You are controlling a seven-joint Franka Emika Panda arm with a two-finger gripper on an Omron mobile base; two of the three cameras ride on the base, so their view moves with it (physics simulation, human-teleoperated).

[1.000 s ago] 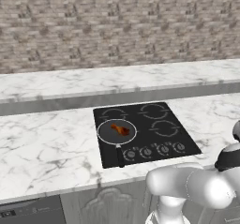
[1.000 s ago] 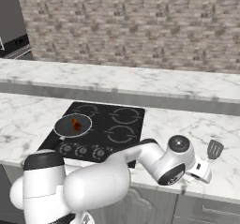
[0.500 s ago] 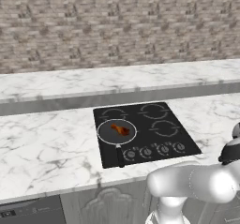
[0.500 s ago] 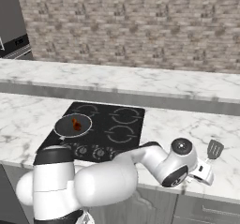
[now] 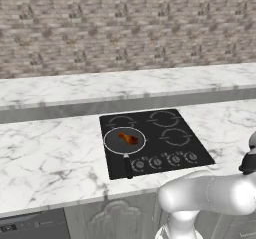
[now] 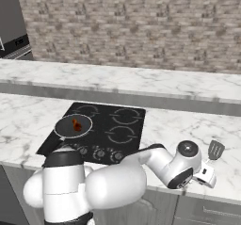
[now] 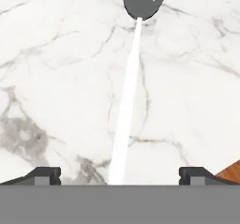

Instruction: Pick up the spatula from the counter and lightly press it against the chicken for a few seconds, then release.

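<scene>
The spatula (image 7: 127,101) lies flat on the marble counter (image 7: 56,78), its white handle running up to a dark slotted head (image 7: 143,0). My gripper (image 7: 121,175) is open just above the handle's near end, with one fingertip on each side of the handle and not touching it. In the right base view the spatula's head (image 6: 215,149) shows beyond my hand (image 6: 205,174), well back from the counter's front edge. The chicken (image 6: 76,124) is an orange-brown piece in a small pan (image 6: 66,130) on the cooktop, far to the left. The same chicken (image 5: 130,138) and pan (image 5: 114,142) appear in the left base view.
The black cooktop (image 6: 117,125) has a row of knobs along its front. The pan's dark handle (image 5: 127,166) points toward the counter's front edge. A raised marble ledge (image 5: 125,90) and a brick wall run behind. A brown patch of floor (image 7: 232,170) shows past the counter edge.
The arm has swung slightly further right and the hand has settled closer over the spatula's handle. The spatula, pan and chicken have not moved.
</scene>
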